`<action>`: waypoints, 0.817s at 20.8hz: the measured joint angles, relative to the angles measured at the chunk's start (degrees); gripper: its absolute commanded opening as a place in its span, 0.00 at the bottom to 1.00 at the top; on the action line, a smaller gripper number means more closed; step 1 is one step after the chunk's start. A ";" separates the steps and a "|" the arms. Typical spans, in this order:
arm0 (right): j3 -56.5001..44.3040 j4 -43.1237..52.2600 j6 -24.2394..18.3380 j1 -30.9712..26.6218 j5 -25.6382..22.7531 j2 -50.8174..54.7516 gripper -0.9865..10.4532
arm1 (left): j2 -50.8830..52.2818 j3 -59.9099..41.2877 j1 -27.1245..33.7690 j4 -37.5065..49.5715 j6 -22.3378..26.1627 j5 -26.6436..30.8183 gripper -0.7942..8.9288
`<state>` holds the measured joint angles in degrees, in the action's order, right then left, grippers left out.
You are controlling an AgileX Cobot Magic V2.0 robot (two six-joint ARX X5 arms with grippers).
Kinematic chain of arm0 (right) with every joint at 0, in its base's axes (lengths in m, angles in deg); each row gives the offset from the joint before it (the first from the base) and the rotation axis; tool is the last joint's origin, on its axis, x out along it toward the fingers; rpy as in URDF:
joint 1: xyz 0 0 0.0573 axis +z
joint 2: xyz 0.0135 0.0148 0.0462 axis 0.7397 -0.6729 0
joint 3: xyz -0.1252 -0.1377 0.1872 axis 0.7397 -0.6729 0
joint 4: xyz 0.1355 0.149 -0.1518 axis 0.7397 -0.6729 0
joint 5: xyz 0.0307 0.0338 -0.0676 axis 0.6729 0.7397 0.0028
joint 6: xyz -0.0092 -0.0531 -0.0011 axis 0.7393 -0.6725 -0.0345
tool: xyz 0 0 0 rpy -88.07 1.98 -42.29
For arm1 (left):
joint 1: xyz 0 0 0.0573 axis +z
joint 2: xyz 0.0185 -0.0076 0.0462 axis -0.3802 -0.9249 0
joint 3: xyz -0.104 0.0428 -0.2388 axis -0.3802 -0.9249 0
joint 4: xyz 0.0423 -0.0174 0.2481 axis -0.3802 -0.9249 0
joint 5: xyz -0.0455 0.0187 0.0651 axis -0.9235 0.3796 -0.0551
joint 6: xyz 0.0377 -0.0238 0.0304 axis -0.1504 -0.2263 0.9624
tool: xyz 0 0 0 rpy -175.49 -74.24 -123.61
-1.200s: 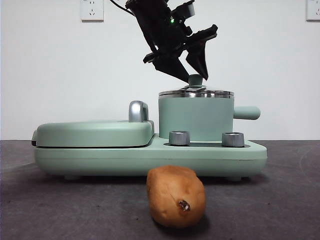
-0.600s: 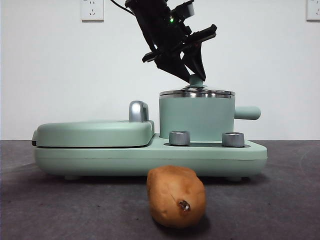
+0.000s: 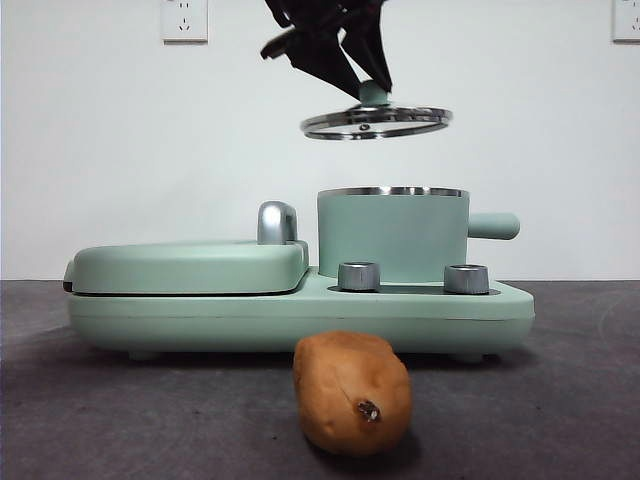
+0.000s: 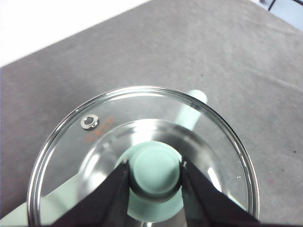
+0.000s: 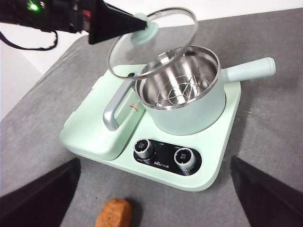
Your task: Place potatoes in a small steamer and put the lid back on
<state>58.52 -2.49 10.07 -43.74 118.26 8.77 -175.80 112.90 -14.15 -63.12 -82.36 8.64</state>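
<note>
1. The left tool [image 3: 372, 88] pinches the knob of the lid [image 3: 376, 122], holding it in the air above the small steamer [image 3: 392, 236].
2. The right tool [image 5: 156, 189] waits, spread wide, above the potato [image 3: 352, 393] near the surface's front edge.
3. The steamer stands uncovered and empty; next the lid needs setting aside before the potato is loaded.

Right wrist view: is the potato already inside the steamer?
No, the potato lies on the table in front of the appliance, and the small steamer holds only its metal rack.
</note>
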 measured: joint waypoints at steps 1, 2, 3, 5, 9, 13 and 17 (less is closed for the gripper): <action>0.00 0.00 0.00 0.00 0.20 0.00 0.53 | 0.35 0.00 0.33 -0.98 0.00 0.02 0.10; 0.00 0.00 0.02 0.00 1.01 -0.02 0.53 | 0.59 0.00 0.61 -2.14 0.00 0.02 0.10; 0.00 0.00 0.20 0.17 1.38 -0.17 0.53 | 0.85 0.00 0.87 -3.06 0.00 0.00 0.10; 0.00 -0.42 1.14 1.81 1.01 -1.31 0.53 | 1.55 0.00 1.64 -4.09 0.00 -0.09 0.10; 0.00 -0.79 5.14 11.80 -4.46 -7.82 0.53 | 4.28 0.02 4.46 -5.01 0.02 -0.07 0.10; 0.00 -0.81 10.38 28.61 -17.35 -16.13 0.53 | 4.85 0.04 6.71 -6.43 0.11 -0.04 0.10; 0.28 1.09 14.75 40.52 -22.84 -26.12 0.53 | 4.85 0.04 8.24 -6.91 0.50 -0.09 0.10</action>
<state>58.81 -1.40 24.82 -3.22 95.42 -17.35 -170.95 112.94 -5.91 -70.02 -81.86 8.56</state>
